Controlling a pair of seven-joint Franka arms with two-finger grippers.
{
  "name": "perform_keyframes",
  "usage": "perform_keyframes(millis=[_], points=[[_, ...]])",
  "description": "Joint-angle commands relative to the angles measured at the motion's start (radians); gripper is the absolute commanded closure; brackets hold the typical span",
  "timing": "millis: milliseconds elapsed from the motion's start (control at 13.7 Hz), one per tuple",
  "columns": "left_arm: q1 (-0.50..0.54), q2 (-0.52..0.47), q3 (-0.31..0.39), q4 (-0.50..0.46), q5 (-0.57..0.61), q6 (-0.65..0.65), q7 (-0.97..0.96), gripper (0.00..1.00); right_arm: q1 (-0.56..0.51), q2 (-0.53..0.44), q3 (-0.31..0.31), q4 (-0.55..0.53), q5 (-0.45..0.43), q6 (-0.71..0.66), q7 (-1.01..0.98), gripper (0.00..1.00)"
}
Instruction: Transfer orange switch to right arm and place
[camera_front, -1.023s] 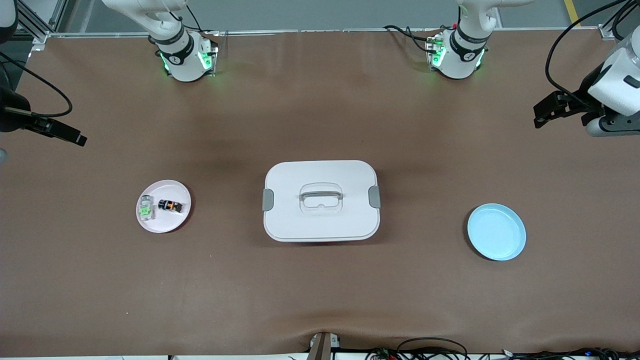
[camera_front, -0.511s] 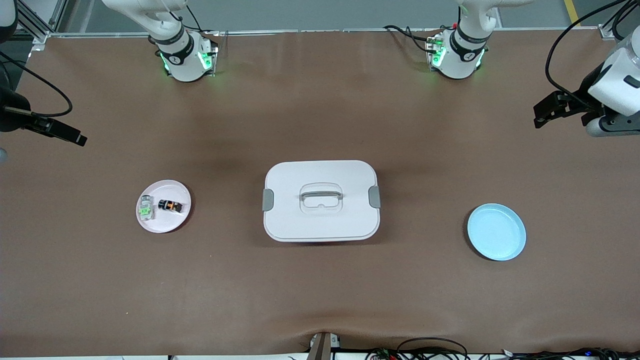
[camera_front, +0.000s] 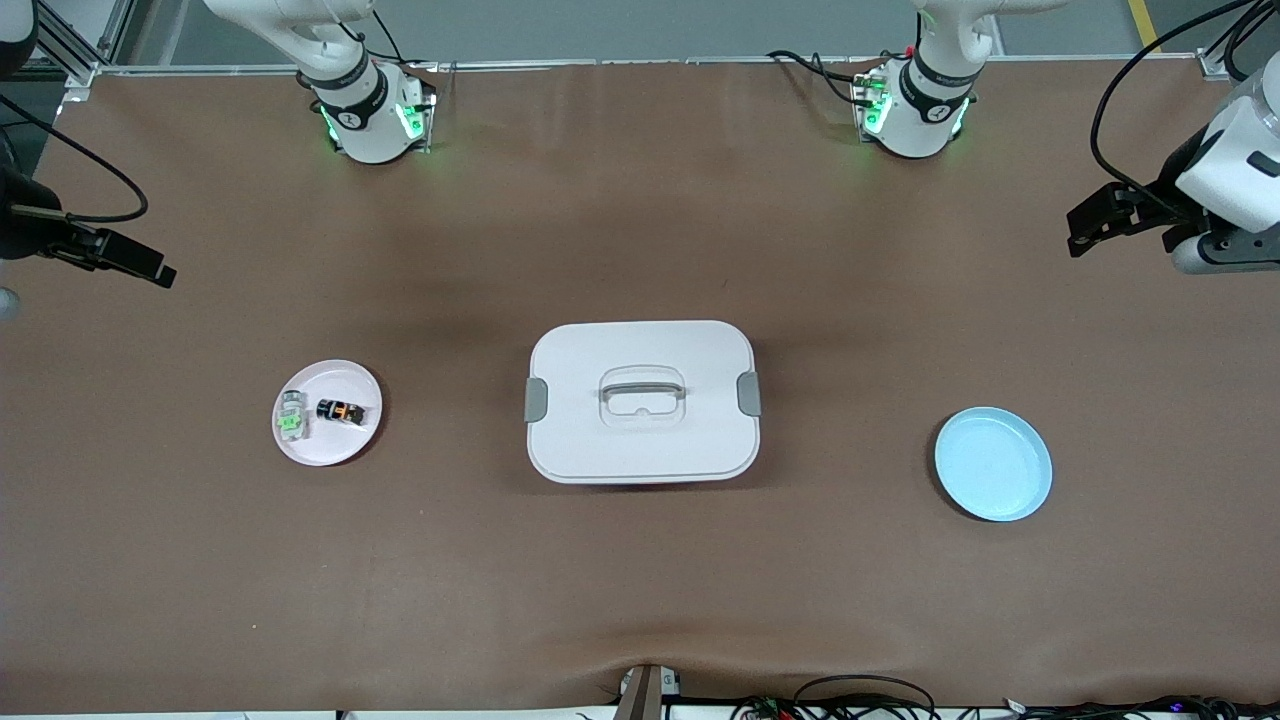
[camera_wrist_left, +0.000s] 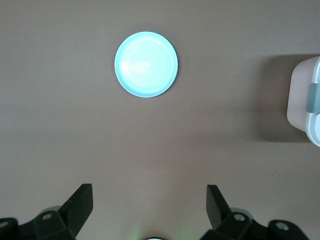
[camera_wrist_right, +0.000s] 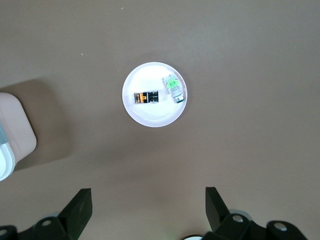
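The orange switch and a green-marked piece are held in a white plate. A blue plate is seen bare. The left gripper and right gripper are spread wide, holding nothing.

Both arms wait raised, jaws spread wide

white lidded box cut off at both wrist views' edges, right arm mostly out of front view
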Motion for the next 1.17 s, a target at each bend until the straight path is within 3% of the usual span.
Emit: perform_keyframes(millis=[0,657,1096], points=[[0.004,0.01,-0.005,0.019,0.006,0.002,0.014,0.0,-0.003,-0.029,0.0,-0.019,0.001,0.008,-0.024,0.0],[0.003,0.009,-0.005,0.014,0.005,0.01,0.014,0.0,0.0,-0.035,0.003,-0.01,-0.001,0.031,-0.033,0.0],[0.004,0.01,-0.005,0.016,0.005,0.01,0.014,0.0,-0.006,-0.035,-0.002,-0.012,-0.005,0.031,-0.173,0.0]])
